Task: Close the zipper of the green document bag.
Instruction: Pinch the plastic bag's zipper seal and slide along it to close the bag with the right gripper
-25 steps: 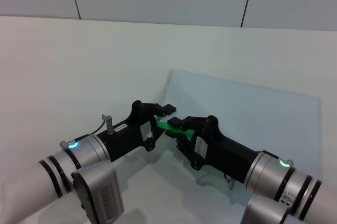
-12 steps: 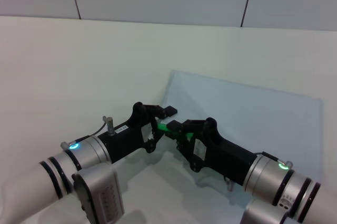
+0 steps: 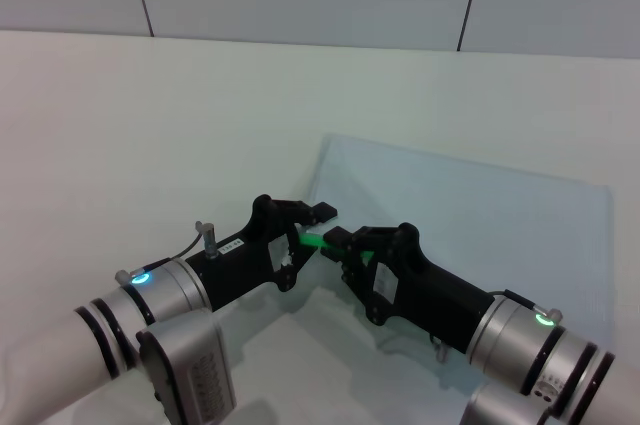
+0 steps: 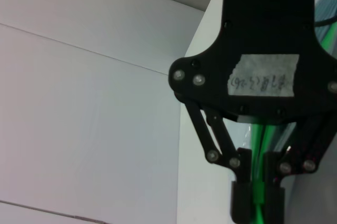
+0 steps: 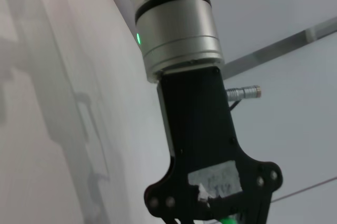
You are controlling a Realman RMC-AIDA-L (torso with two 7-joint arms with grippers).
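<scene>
Green document bag (image 3: 470, 235) lies flat on the white bench (image 3: 150, 115), right of centre in the head view. Its zipper (image 3: 312, 239) shows only as a short green bit at the bag's near-left corner, lower centre of frame. Left pincer (image 3: 303, 230) is pinching the zipper strip (left wrist view shows the green strip (image 4: 260, 192) between pressed-together fingers). Right pincer (image 3: 338, 245) sits right against it on the green; it's gripping. To do the step well: left anchors the strip taut, right should grip the slider squarely and pull straight along the edge, low to the bench, steady speed, no lifting.
</scene>
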